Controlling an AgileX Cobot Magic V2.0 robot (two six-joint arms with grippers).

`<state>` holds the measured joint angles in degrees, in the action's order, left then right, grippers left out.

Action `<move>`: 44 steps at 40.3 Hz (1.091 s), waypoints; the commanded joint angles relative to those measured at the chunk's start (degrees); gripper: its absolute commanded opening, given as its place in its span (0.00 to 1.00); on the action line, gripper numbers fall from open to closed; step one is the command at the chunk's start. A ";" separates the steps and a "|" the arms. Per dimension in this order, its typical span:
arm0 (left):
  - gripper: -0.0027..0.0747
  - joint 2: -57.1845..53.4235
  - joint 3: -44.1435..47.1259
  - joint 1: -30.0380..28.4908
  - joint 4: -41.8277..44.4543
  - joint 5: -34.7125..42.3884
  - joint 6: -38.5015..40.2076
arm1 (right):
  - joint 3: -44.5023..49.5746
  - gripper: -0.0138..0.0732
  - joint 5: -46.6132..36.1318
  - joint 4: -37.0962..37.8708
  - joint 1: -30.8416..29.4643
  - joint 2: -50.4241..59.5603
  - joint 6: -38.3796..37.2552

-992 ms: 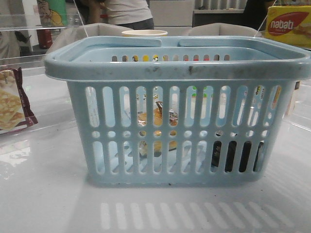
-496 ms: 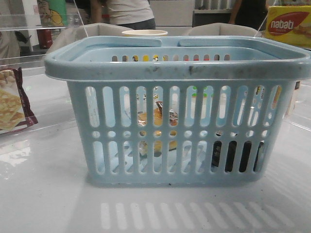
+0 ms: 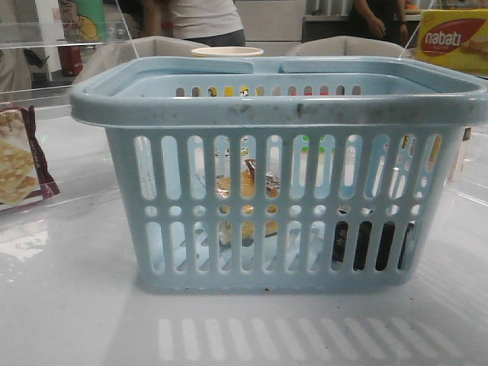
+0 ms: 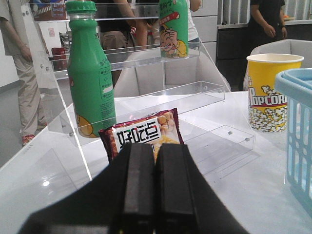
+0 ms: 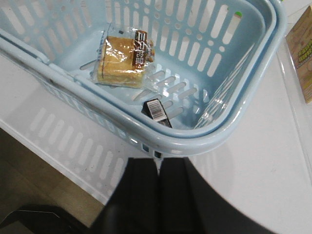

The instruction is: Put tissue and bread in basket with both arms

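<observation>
The pale blue basket (image 3: 282, 107) stands in the middle of the table and fills the front view. Inside it lies the bread (image 5: 122, 61) in its clear packet, also glimpsed through the slots (image 3: 248, 191). The dark tissue pack (image 5: 157, 111) rests on the basket floor near the corner and shows as a black shape behind the slots (image 3: 374, 244). My right gripper (image 5: 158, 163) is slightly open, just outside the basket's rim (image 5: 161, 139). My left gripper (image 4: 155, 148) is slightly open and empty, off to the side, facing a cracker bag. Neither gripper shows in the front view.
A maroon-edged cracker bag (image 4: 144, 136) leans by a clear acrylic shelf (image 4: 161, 97) holding a green bottle (image 4: 90, 73). A yellow popcorn cup (image 4: 268, 92) stands behind the basket. A yellow nabati box (image 3: 454, 38) sits at the back right. The table's front edge (image 5: 63, 156) is near the right gripper.
Nothing on the table has moved; only people in the background shifted.
</observation>
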<state>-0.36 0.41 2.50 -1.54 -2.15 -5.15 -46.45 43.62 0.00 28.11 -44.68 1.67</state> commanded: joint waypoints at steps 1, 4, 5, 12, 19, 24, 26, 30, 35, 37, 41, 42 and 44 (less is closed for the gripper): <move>0.15 -0.96 -0.04 0.28 -0.12 5.37 0.52 | -1.34 0.22 -3.43 0.60 -0.50 0.81 0.28; 0.15 -0.95 -0.04 0.28 -0.12 5.37 0.52 | -1.20 0.22 -3.65 0.93 -3.16 2.52 0.28; 0.15 -0.95 -0.04 0.28 -0.12 5.37 0.52 | -1.02 0.22 -3.99 0.92 -4.77 3.49 0.28; 0.15 -0.95 -0.04 0.28 -0.12 5.37 0.52 | 6.15 0.22 -13.54 0.92 -16.08 11.94 0.28; 0.15 -0.95 -0.04 0.28 -0.12 5.37 0.52 | 20.03 0.22 -28.40 0.94 -25.26 22.48 0.28; 0.15 -0.95 -0.04 0.28 -0.12 5.37 0.52 | 29.75 0.22 -35.59 0.88 -29.05 29.63 0.28; 0.15 -0.95 -0.04 0.28 -0.12 5.37 0.52 | 33.16 0.22 -37.68 0.88 -29.68 32.24 0.28; 0.15 -0.95 -0.04 0.28 -0.12 5.37 0.52 | 39.68 0.22 -41.04 0.88 -30.14 37.15 0.28; 0.15 -0.95 -0.04 0.28 -0.12 5.37 0.52 | 45.17 0.22 -42.82 0.88 -30.14 42.23 0.28; 0.15 -0.95 -0.04 0.28 -0.12 5.37 0.52 | 46.68 0.22 -42.82 0.88 -30.14 44.11 0.28; 0.15 -0.95 -0.04 0.28 -0.12 5.37 0.52 | 48.16 0.22 -41.92 0.88 -30.19 46.40 0.28; 0.15 -0.95 -0.04 0.28 -0.12 5.37 0.52 | 48.11 0.22 -41.87 0.88 -30.11 46.22 0.28; 0.15 -0.95 -0.04 0.28 -0.12 5.37 0.52 | 48.11 0.22 -41.82 0.88 -30.13 46.31 0.28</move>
<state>-0.36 0.41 2.50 -1.54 -2.01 -5.15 1.65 7.20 0.00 -1.78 0.50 1.67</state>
